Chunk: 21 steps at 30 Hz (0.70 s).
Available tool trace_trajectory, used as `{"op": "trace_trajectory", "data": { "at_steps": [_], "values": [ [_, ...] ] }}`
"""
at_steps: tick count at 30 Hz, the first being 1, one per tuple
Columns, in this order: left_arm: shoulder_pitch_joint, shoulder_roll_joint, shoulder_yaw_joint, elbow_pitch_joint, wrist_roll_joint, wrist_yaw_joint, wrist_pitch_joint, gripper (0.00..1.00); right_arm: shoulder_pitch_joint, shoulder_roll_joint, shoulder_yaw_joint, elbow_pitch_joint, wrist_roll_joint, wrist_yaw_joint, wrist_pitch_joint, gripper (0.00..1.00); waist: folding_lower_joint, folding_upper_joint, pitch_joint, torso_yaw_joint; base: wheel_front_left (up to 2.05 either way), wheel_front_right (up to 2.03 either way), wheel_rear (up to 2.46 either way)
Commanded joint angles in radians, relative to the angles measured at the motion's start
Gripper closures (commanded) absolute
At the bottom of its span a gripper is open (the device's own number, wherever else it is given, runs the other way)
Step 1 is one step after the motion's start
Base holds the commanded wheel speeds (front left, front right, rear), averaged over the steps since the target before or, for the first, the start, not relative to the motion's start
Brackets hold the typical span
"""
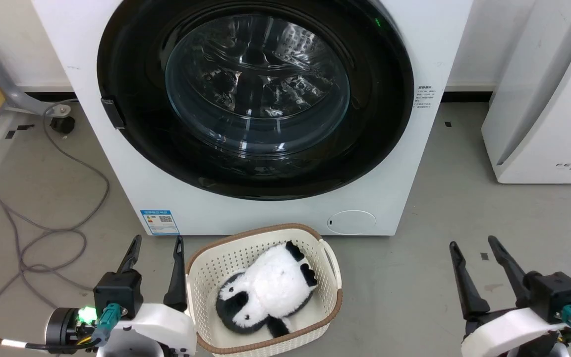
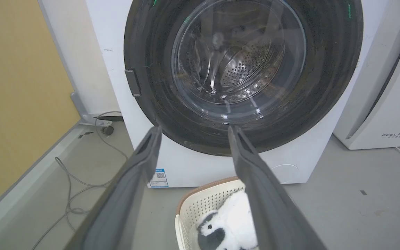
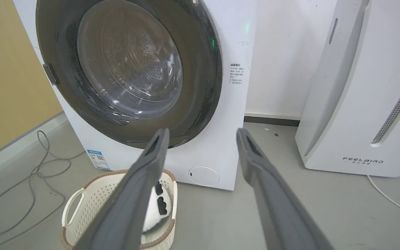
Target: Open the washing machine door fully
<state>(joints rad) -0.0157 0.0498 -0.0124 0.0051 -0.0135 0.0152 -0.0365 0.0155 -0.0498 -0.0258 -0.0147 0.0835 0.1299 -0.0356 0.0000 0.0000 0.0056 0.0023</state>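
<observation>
Floor (image 1: 414, 277): grey, far wall white.
Washing machine door (image 1: 256, 94): shut, top cut off.
Basket (image 1: 337, 282): near, toy panda (image 1: 270, 292) inside.
Left gripper (image 1: 158, 239): spread, empty.
Right gripper (image 1: 473, 241): spread, empty.

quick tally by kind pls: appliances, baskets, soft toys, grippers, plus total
Appliances: 2, washing machine and white unit beside it
Baskets: 1, basket
Soft toys: 1, panda
Grippers: 2, left gripper and right gripper, both open
Total: 6
</observation>
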Motion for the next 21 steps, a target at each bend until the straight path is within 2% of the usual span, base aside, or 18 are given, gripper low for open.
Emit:
{"op": "trace_trajectory", "data": {
  "at_steps": [1, 2, 9, 21],
  "values": [
    [-0.001, 0.000, 0.000, -0.001, -0.009, 0.006, -0.009, 0.00, 0.005, 0.000, -0.005, -0.009, 0.016, 0.000, -0.010, 0.76, 0.0000, 0.0000, 0.001, 0.001, 0.00, 0.00, 0.00],
    [-0.001, 0.000, -0.001, -0.001, -0.010, 0.007, -0.012, 0.00, 0.005, 0.000, -0.006, -0.009, 0.023, 0.000, -0.013, 1.00, 0.0000, 0.0000, 0.001, 0.001, 0.00, 0.00, 0.00],
    [-0.005, 0.000, -0.002, -0.003, -0.012, 0.011, -0.026, 0.00, -0.006, 0.000, -0.017, 0.002, 0.106, 0.000, -0.027, 1.00, 0.0000, 0.0000, 0.007, 0.003, 0.00, 0.00, 0.00],
    [-0.020, 0.000, 0.001, -0.010, -0.021, 0.021, -0.051, 0.00, -0.094, 0.000, -0.072, 0.085, 0.406, 0.000, -0.052, 1.00, 0.0000, 0.0000, 0.035, 0.013, 0.00, 0.00, 0.00]
  ]
}}
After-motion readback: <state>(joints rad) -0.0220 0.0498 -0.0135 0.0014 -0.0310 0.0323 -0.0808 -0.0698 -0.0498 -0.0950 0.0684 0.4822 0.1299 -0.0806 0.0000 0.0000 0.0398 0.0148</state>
